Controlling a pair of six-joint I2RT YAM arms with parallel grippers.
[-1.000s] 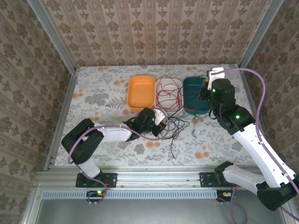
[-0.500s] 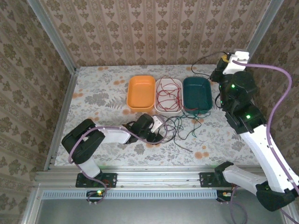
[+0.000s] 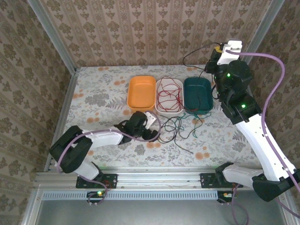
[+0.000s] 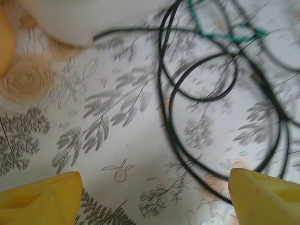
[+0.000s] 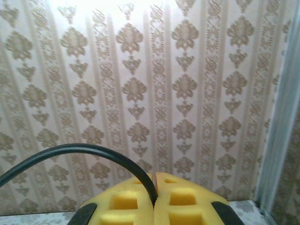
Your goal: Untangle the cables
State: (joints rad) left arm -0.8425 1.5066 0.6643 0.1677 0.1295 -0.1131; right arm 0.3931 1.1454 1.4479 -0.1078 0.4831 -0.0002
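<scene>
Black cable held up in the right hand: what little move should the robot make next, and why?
Probably lower and close the left hand on the black loops just ahead of its open fingers. The right hand is shut on a black cable, raised high above the table; pinning the loose tangle first should let that strand draw free rather than drag everything.

It was a mock-home lab cell: wallpapered panels at 12 o'clock, aluminium rail at 6, floral table.
</scene>
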